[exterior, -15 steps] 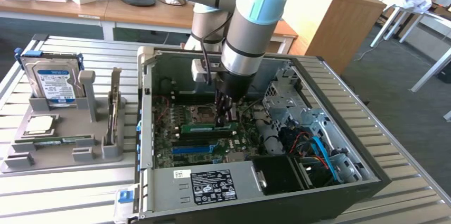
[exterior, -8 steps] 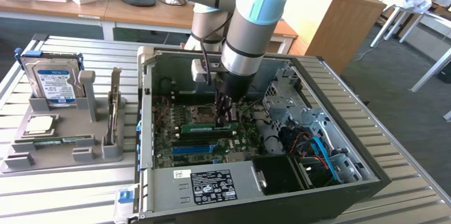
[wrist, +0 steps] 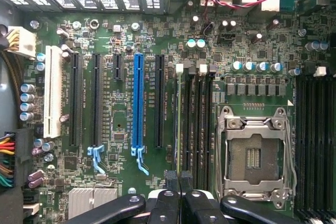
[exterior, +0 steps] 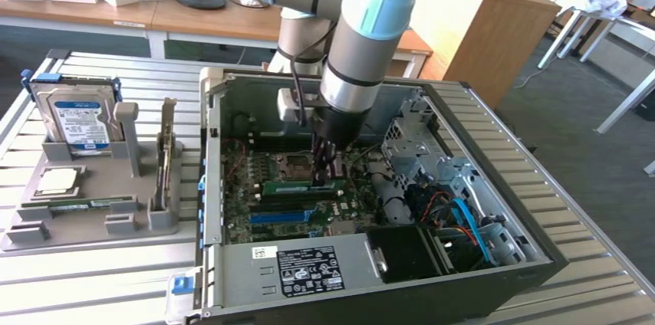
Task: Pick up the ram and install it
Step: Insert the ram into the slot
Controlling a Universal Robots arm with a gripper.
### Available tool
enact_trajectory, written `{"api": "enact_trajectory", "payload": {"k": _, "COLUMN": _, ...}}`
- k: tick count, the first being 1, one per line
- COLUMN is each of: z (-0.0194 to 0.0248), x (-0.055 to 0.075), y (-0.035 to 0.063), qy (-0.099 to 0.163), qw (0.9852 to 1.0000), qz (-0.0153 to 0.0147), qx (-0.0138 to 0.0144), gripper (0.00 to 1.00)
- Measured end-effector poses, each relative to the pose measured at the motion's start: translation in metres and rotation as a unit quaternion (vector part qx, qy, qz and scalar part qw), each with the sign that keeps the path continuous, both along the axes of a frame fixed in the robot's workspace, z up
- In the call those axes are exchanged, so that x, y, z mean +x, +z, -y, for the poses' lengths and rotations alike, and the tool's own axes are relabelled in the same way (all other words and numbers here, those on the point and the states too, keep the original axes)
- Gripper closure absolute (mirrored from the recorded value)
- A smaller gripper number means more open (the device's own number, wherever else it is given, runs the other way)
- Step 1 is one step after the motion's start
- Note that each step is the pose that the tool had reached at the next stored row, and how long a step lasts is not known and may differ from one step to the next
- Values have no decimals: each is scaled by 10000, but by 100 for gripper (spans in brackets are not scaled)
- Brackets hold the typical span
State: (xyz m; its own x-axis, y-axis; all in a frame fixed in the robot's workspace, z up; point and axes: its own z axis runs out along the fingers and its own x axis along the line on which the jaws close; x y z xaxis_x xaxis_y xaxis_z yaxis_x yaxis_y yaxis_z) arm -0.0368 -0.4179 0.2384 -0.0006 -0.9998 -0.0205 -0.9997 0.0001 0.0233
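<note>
1. Leftmost in the exterior view, a grey holder (exterior: pixel 72 225) sits on the slatted worktop (exterior: pixel 103 279). It carries an upright hard drive (exterior: pixel 77 122), a square processor chip (exterior: pixel 58 181) and a card (exterior: pixel 164 160) standing on edge.
2. Next to the right stands the open computer case (exterior: pixel 430 298), with its motherboard facing up.
3. In the middle of the case, the arm (exterior: pixel 358 41) reaches straight down. The claw (exterior: pixel 327 172) meets the ram (exterior: pixel 297 185), a green strip lying level along the memory slots, just beside the open processor socket (exterior: pixel 294 164). From here I cannot tell whether it is seated.
4. Nearer the front of the case lies the blue slot (exterior: pixel 281 217), apart from the ram.
5. At the exterior view's right, blue cables (exterior: pixel 465 214) run through the drive bay.
6. The wrist view adds what the arm hides. The claw (wrist: pixel 178 187) is pressed together on the ram (wrist: pixel 178 124), seen edge-on as a thin pale line. That line runs just beside the black memory slots (wrist: pixel 197 124), between the blue slot (wrist: pixel 138 103) and the processor socket (wrist: pixel 253 153).
7. The same view also brings out a white slot (wrist: pixel 52 90) and the socket's empty contact bed.
</note>
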Motion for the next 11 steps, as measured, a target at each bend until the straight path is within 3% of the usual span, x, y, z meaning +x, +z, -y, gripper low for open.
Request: {"api": "enact_trajectory", "payload": {"k": 11, "z": 0, "x": 0, "y": -10, "qy": -10, "qw": 10000, "qz": 0, "qx": 0, "gripper": 89}}
